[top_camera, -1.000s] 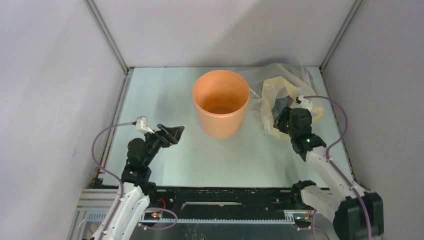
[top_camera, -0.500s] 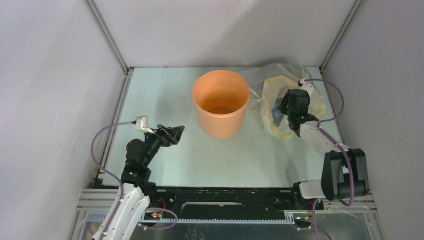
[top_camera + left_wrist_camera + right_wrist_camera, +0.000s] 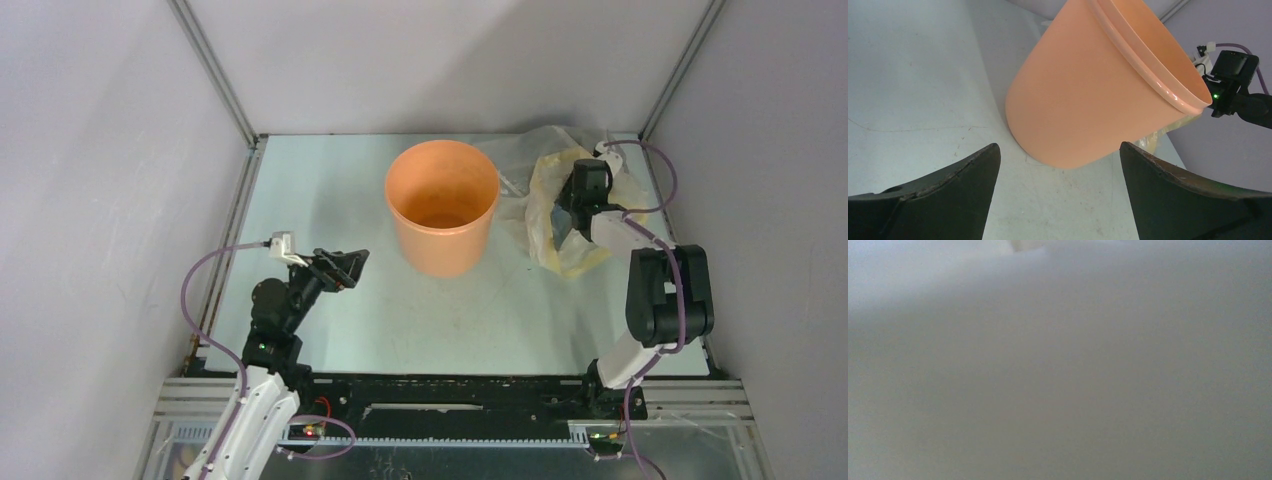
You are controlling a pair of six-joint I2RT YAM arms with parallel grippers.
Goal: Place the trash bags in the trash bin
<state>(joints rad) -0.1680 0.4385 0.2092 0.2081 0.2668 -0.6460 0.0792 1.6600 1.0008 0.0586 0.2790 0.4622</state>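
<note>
step in hand: pinch only the thin bag (image 3: 535,148), not the yellow bundle (image 3: 548,195), then lift high enough to clear the bucket (image 3: 440,250) rim
right fingers (image 3: 572,198): buried in the plastic heap; part shut, hold impossible to tell, wrist view all grey blur
bag: far right on the counter (image 3: 330,190), beside the bucket, apparently against those fingers
left fingers (image 3: 345,265): wide apart, empty, well apart from the bag

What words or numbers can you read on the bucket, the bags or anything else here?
None: there are no words, numbers or signs to read in these pictures.
The orange bucket is plain all over.
The pale bag and the yellow plastic bundle show no print that can be made out.
The right wrist camera shows only a grey blur.
</note>
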